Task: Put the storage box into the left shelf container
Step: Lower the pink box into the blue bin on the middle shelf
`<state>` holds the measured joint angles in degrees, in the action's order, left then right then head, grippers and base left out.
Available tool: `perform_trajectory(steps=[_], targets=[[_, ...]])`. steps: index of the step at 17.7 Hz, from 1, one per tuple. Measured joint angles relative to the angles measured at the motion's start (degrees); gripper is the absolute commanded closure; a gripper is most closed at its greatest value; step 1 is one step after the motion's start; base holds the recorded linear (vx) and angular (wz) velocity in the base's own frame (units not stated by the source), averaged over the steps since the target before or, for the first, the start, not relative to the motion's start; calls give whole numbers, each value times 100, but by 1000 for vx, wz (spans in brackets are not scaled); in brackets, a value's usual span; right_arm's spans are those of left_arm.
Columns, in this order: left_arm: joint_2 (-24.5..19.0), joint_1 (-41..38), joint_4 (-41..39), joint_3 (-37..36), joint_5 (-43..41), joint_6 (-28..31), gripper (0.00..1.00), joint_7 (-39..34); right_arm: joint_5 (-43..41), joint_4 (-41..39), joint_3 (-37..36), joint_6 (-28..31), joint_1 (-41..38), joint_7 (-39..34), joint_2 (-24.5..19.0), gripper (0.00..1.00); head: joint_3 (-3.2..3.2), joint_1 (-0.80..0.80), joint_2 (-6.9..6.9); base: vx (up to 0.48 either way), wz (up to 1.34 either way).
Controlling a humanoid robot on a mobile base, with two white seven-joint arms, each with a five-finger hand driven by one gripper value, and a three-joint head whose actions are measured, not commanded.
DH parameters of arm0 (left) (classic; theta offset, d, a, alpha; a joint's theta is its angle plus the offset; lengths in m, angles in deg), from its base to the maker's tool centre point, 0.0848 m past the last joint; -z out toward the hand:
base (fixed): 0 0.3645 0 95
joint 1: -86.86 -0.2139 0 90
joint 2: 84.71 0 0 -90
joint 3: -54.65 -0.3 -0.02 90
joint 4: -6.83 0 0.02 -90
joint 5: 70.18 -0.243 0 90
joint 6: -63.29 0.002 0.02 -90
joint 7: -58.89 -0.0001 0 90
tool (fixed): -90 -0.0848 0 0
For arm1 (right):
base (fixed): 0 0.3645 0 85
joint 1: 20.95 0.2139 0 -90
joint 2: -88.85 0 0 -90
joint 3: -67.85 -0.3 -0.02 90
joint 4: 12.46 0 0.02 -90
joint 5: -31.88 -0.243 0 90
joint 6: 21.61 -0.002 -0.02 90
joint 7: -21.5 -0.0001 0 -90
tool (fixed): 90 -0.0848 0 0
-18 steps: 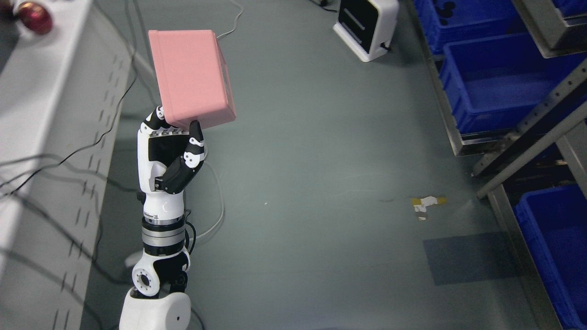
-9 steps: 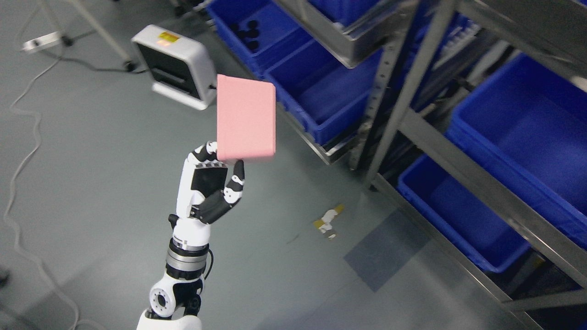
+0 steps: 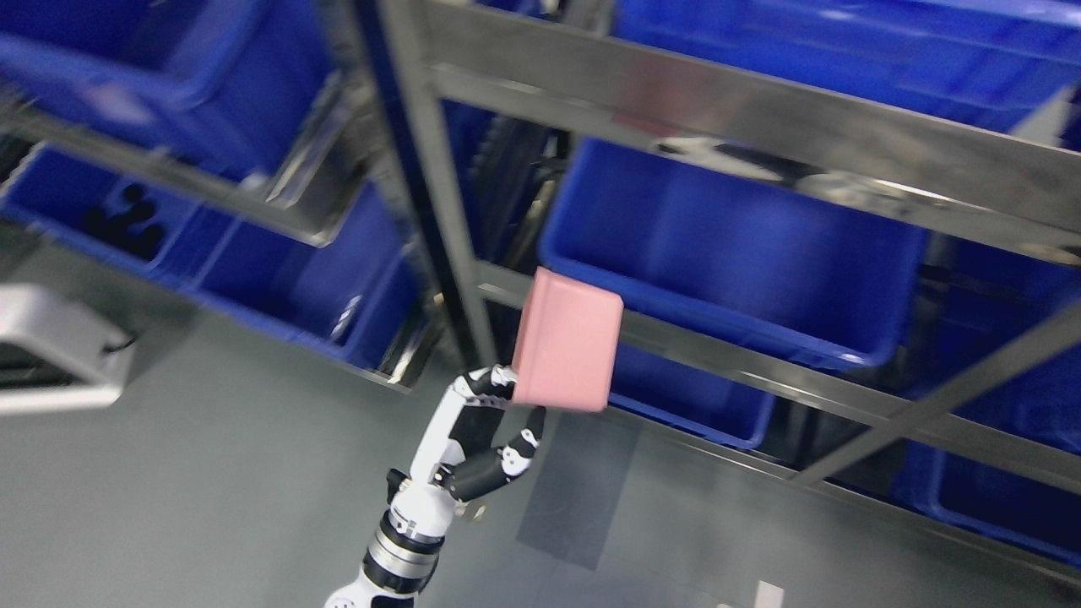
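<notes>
A pink storage box (image 3: 566, 350) is held upright in the air, its flat side toward the camera. My left hand (image 3: 494, 422) grips its lower edge, fingers curled around the bottom. The arm rises from the bottom edge, left of the middle. Directly behind and to the right of the box sits a large blue bin (image 3: 726, 253) on the middle level of a metal shelf rack (image 3: 439, 186). Another blue bin (image 3: 296, 279) lies lower to the left of the rack post. My right hand does not show.
Blue bins (image 3: 160, 76) fill the upper shelves and the lower right. A white device (image 3: 51, 355) stands on the grey floor at the left edge. A darker patch (image 3: 574, 498) marks the floor below the box.
The whole view has swung right toward the shelf rack, so the camera moved. The pink box stays in my left hand and now hangs just in front of the shelf's blue bins.
</notes>
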<state>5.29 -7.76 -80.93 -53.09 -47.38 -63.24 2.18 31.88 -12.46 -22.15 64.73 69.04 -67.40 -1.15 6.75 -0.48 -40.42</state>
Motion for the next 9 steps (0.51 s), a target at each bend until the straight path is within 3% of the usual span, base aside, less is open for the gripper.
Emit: perform_trajectory(steps=[4,9], targets=[[0,149,256,-112,-113,-15,98,13,0,0,0,0,-1,-22,0,0,0,0,0,168,-844],[0,836,856,154,-168,683,98,-25,0,0,0,0,0,-36,0,0,0,0,1,102,-421]])
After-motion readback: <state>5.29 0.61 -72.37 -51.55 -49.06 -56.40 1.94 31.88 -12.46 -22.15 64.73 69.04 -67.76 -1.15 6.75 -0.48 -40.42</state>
